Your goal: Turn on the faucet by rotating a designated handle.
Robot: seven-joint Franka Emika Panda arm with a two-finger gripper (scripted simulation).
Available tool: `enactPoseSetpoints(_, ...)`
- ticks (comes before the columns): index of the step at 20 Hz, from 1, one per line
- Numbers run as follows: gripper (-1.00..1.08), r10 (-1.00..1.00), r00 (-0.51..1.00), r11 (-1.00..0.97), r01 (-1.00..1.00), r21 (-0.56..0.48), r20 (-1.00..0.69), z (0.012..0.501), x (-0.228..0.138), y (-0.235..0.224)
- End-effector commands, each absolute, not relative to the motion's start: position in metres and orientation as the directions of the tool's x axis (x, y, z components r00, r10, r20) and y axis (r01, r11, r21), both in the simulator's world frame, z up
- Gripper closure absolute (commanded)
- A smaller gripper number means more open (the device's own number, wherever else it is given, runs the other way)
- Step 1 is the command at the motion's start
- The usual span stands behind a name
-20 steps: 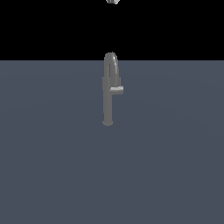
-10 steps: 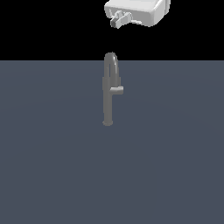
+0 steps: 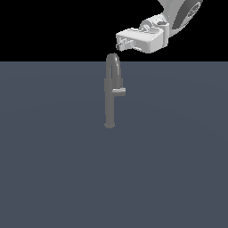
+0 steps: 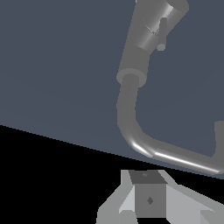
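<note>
A slim matte grey metal faucet (image 3: 110, 95) stands upright on the flat slate-blue floor (image 3: 53, 169), a tall tube with an arched gooseneck top and a small round base, a little toward the exterior view's left of centre. From its mid-stem a short, lighter-grey stub handle (image 3: 119, 91) projects sideways toward the exterior view's right, level and far smaller than the stem.

The white robot arm (image 3: 178, 13) enters from the upper corner on the exterior view's right, and its white gripper (image 3: 119, 44) hangs just above the top of the gooseneck and slightly to that same side — close to the arch, yet apart from it, and well above the handle. Its dark fingertips (image 3: 118, 46) point toward the exterior view's left. Whether the jaws are apart or together I cannot tell.

In the wrist view the faucet (image 4: 135, 83) runs away from the camera, its curved spout nearest and catching a bright highlight, the handle (image 4: 162, 34) a small peg far along the stem — nothing is held.
</note>
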State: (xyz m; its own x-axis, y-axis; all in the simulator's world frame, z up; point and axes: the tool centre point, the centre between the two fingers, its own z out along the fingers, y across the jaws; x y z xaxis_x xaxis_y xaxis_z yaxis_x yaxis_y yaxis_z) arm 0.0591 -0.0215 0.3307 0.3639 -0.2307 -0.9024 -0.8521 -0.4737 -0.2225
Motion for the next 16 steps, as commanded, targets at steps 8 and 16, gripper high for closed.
enactPoseSetpoints(8, 1.08, -0.116, 0.151, -0.29, -0.95, -0.112, -0.982, 0.267, 0.091, -0.028)
enactPoseSetpoints(16, 1.08, -0.028, 0.027, -0.182, -0.983, -0.022, -0.999, 0.224, 0.104, -0.028)
